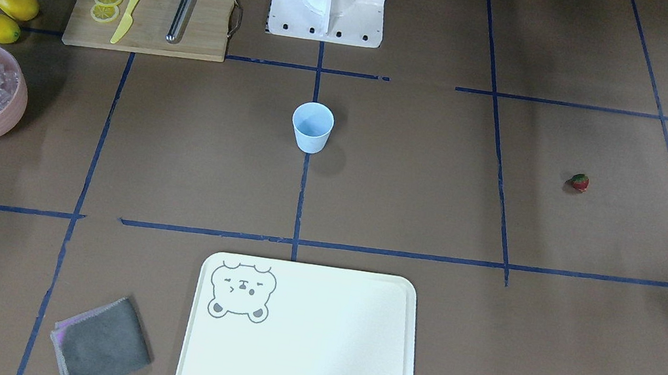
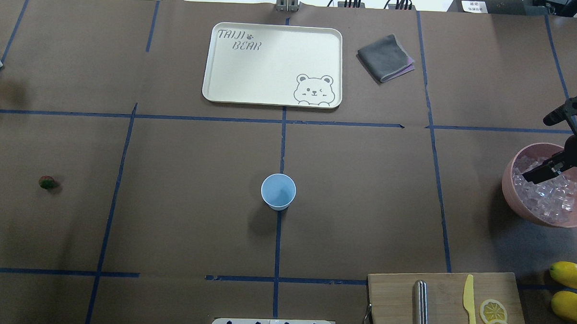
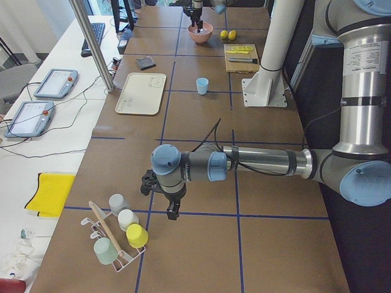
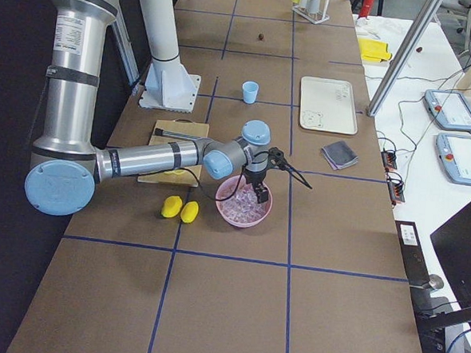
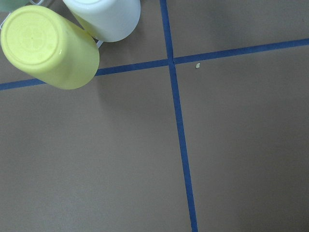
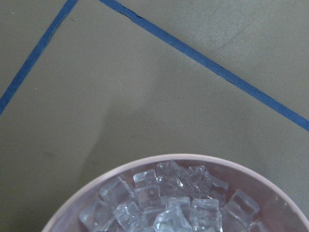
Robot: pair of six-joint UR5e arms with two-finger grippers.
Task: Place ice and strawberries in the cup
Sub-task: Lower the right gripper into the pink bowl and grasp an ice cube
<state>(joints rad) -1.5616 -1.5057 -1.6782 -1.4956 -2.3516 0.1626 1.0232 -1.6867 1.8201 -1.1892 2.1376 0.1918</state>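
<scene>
The light blue cup (image 1: 312,128) stands upright and empty at the table's middle, also in the overhead view (image 2: 278,191). The ice (image 2: 549,192) is a heap of clear cubes in a pink bowl (image 2: 508,189), close up in the right wrist view (image 6: 169,198). One red strawberry (image 1: 580,182) lies alone on the robot's far left (image 2: 47,182). My right gripper (image 2: 537,150) is open, both fingers over the ice. My left gripper (image 3: 165,204) hangs near a cup rack; it is open.
A wooden board (image 1: 155,12) holds lemon slices, a yellow knife and a metal rod. Two lemons (image 1: 9,10) lie beside the bowl. A white tray (image 1: 301,341) and a grey cloth (image 1: 100,343) sit on the far side. A rack of upturned cups (image 3: 122,229) stands at the left end.
</scene>
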